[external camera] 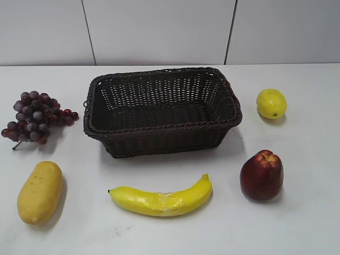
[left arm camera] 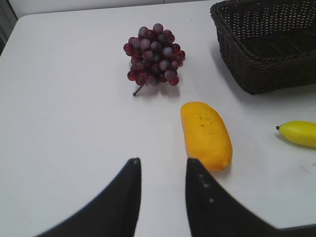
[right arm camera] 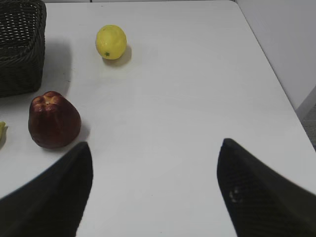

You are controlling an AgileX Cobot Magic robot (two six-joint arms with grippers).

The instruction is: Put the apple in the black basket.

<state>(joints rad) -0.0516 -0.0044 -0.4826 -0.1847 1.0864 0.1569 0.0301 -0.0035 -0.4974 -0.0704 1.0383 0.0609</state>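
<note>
The dark red apple (external camera: 261,175) stands on the white table at the right front, right of the banana; it also shows in the right wrist view (right arm camera: 54,120). The black basket (external camera: 162,128) stands empty at the table's middle back, with a corner in the left wrist view (left arm camera: 256,74) and in the right wrist view (right arm camera: 19,54). My right gripper (right arm camera: 155,148) is open and empty, the apple just left of its left finger. My left gripper (left arm camera: 163,165) is open and empty, beside the near end of the mango. Neither gripper shows in the exterior view.
A lemon (external camera: 271,103) lies right of the basket. A banana (external camera: 162,199) lies in front of the basket. A mango (external camera: 40,192) lies at the front left, purple grapes (external camera: 36,117) behind it. The table's right edge (right arm camera: 276,79) is near.
</note>
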